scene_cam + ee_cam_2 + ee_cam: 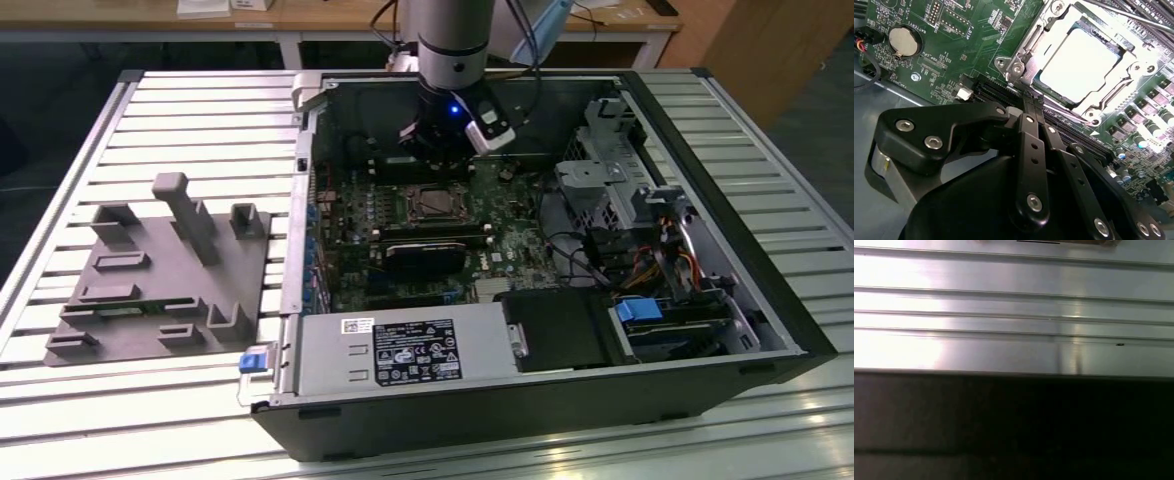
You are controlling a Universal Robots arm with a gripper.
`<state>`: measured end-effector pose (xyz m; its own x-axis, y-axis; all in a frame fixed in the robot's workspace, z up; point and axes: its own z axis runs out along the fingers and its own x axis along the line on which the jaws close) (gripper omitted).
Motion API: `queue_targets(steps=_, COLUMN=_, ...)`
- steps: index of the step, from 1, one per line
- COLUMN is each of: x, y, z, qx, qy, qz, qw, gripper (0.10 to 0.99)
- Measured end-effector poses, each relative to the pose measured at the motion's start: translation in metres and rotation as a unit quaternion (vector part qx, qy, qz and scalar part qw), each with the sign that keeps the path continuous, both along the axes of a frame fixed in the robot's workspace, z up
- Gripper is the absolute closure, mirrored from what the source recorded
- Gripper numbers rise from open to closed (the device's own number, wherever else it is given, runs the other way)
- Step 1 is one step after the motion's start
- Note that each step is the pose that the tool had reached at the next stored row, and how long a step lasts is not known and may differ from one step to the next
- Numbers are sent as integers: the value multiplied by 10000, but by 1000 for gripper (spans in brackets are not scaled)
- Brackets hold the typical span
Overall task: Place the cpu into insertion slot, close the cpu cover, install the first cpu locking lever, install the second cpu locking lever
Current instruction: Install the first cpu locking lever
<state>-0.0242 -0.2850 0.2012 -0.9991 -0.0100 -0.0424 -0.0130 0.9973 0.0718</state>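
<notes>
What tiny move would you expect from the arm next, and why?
Probably a small shift toward a locking lever: the cpu already sits in the insertion slot with the cpu cover down over it, and the gripper hangs shut just beside the socket.

Your tool (pixel 1031 107): fingertips hidden beneath linkage | insertion slot (pixel 1081 62): contacts covered by cpu (pixel 1079 65) | levers: indistinct in exterior view

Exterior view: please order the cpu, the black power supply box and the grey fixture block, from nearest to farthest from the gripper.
1. The cpu, just below the gripper on the board.
2. The power supply box, at the case's near edge.
3. The grey fixture block, outside the case, on the exterior view's left.
</notes>
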Motion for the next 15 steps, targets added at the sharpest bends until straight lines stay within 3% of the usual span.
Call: queue_targets(steps=15, x=10, y=0, z=-13, qx=-66, qy=0, qz=-27, qw=10000, gripper=980)
